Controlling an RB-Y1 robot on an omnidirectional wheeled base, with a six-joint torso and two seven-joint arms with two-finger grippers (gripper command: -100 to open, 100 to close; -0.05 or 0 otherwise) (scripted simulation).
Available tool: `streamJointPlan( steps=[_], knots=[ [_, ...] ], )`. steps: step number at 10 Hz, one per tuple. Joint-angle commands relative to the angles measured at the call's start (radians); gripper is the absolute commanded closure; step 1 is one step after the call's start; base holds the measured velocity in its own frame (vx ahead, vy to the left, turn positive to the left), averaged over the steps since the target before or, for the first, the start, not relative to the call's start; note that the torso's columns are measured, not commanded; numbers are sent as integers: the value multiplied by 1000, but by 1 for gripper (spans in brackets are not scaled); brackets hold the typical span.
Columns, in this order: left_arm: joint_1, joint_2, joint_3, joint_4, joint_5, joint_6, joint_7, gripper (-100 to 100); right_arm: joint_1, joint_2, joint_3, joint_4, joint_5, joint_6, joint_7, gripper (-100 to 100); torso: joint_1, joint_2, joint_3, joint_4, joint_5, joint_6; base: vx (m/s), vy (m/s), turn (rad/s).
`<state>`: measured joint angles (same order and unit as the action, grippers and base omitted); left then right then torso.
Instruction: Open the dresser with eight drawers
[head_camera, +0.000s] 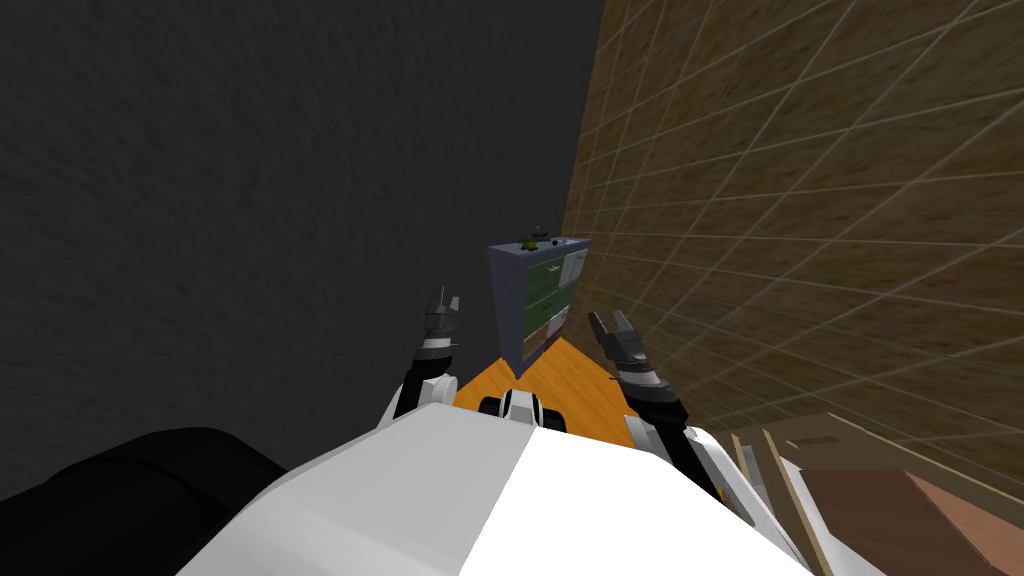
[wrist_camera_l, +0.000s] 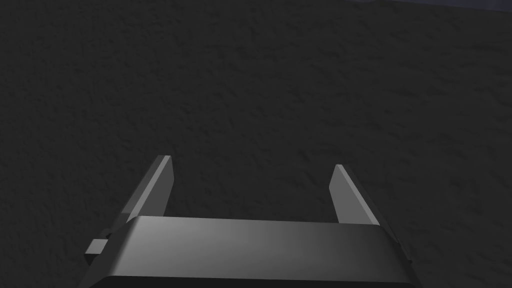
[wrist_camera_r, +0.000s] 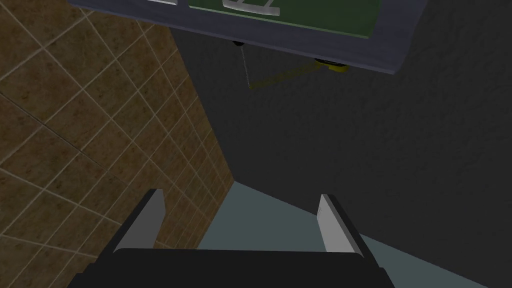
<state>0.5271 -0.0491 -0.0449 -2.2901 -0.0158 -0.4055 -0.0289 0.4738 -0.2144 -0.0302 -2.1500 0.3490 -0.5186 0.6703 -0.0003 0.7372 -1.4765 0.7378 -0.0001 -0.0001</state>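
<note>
the dresser (head_camera: 537, 298) stands ahead of you in the corner where the dark grey wall (head_camera: 250, 200) meets the brown tiled wall (head_camera: 800, 200), well apart from both hands. its frame is blue-grey and its fronts are green and pale. in the head view it is too small for you to count the drawers or tell whether any is pulled out. a few small things (head_camera: 537, 238) sit on its top, one of them green and yellow, too small to name. a strip of orange floor (head_camera: 565, 385) lies between you and its foot. your left hand (head_camera: 443, 303) is raised beside the dresser on the dark wall's side, released, its fingers (wrist_camera_l: 160, 185) spread with nothing between them. your right hand (head_camera: 610, 322) is up on the tiled wall's side, also released and empty, its fingers (wrist_camera_r: 332, 222) standing wide apart. past them the right wrist view catches a green drawer front (wrist_camera_r: 320, 15) with a pale bar handle (wrist_camera_r: 250, 6), well beyond the fingertips. some brown furniture (head_camera: 900, 500) stands close on your right.
</note>
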Motion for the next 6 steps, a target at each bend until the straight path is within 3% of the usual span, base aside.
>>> streamJointPlan(
  steps=[1,2,6],
  knots=[
    [0,0,0,0,0,0,0,0,-2,-3,1,11,13,-6,63,-100,0,1,0,0,0,0,17,-7,0],
    [0,0,0,0,0,0,0,0,-10,-8,4,35,40,-16,100,-100,1,2,1,0,0,0,30,-9,36],
    [0,0,0,0,0,0,0,0,-18,-13,7,59,67,-26,199,-100,0,1,0,0,0,0,31,-10,24]
  ],
)
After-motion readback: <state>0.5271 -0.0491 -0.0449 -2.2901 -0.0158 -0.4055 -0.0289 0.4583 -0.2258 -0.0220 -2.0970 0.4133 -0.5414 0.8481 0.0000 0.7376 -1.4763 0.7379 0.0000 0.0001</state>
